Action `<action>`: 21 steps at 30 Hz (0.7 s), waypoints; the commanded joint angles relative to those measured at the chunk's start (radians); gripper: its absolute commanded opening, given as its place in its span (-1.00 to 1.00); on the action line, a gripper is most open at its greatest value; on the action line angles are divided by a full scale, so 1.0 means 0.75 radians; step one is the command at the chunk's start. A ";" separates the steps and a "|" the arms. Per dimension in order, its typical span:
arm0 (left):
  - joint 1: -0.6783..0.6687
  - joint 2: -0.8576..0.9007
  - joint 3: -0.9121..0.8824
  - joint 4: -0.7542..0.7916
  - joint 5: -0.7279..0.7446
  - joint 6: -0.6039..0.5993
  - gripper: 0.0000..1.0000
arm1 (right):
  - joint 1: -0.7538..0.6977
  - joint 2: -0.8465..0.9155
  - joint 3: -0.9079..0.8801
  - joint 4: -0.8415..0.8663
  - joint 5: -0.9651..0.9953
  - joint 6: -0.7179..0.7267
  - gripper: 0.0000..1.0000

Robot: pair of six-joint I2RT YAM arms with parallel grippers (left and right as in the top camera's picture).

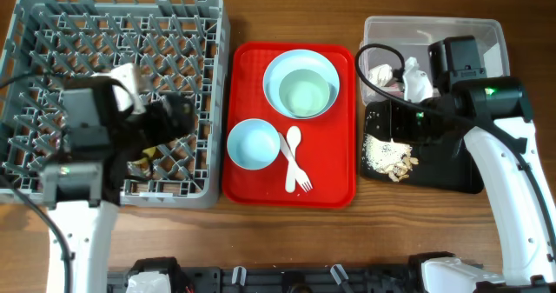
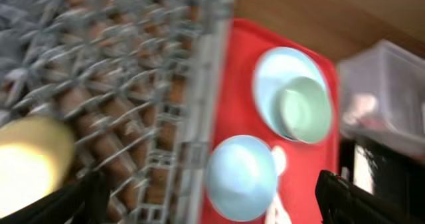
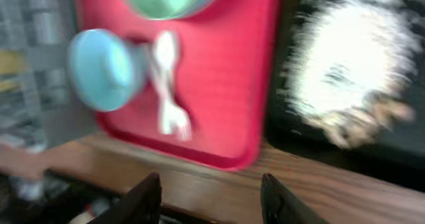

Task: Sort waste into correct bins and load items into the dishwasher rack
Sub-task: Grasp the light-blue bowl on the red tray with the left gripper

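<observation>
Cup (image 2: 30,161) in rack (image 1: 52,32), scraps (image 1: 387,156) in black tray (image 1: 452,176) — left gripper (image 2: 209,196) wide, right gripper (image 3: 209,197) half open, both empty, free for bowls (image 1: 253,143)

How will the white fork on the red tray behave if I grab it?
The white fork looks like thin plastic: probably light and slightly bendy. Lying flat on the smooth red tray, it may skid rather than lift. Its handle appears to cross the white spoon, so that will likely shift too.
</observation>
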 commanded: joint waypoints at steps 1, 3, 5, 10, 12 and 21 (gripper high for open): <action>-0.269 0.065 0.012 0.058 -0.077 0.007 1.00 | -0.005 -0.054 0.005 -0.026 0.355 0.238 -0.02; -0.396 0.135 0.012 0.078 -0.109 0.007 1.00 | -0.005 -0.082 0.005 -0.019 0.396 0.268 0.18; -0.553 0.259 0.012 0.111 -0.158 0.006 1.00 | -0.005 -0.107 0.005 -0.007 0.398 0.263 0.56; -0.813 0.600 0.012 0.230 -0.181 0.007 1.00 | -0.005 -0.109 0.004 -0.020 0.397 0.239 0.57; -0.868 0.714 0.012 0.263 -0.200 0.007 0.99 | -0.005 -0.109 0.004 -0.022 0.397 0.239 0.58; -0.942 0.994 0.013 0.271 -0.254 0.007 -0.03 | -0.005 -0.109 0.004 -0.023 0.397 0.238 0.58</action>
